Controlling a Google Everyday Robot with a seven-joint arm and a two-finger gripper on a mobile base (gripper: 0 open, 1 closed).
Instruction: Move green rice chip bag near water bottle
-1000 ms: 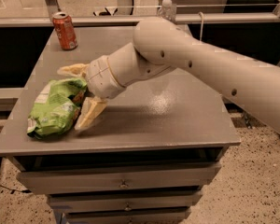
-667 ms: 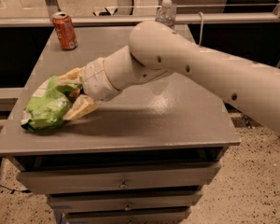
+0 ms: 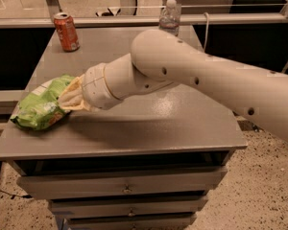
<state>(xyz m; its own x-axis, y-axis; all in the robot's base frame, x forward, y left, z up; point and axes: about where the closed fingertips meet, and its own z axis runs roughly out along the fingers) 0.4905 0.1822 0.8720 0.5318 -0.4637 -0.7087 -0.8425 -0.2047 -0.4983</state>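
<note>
The green rice chip bag (image 3: 37, 107) lies crinkled at the left front edge of the grey table (image 3: 182, 123). My gripper (image 3: 67, 99) is at the bag's right end, its cream fingers (image 3: 73, 87) closed onto the bag. The bag rests on the table top. The water bottle (image 3: 169, 14), clear with a white cap, stands at the table's far edge, right of centre; my arm hides its lower part. It is far from the bag.
An orange-red soda can (image 3: 67, 31) stands at the far left of the table. My thick white arm (image 3: 206, 80) crosses the table from the right. Drawers (image 3: 127, 188) sit under the table top. A rail runs behind the table.
The gripper and bag have shifted left toward the table's left edge. The fingers, spread astride the bag before, have closed onto its right end.
</note>
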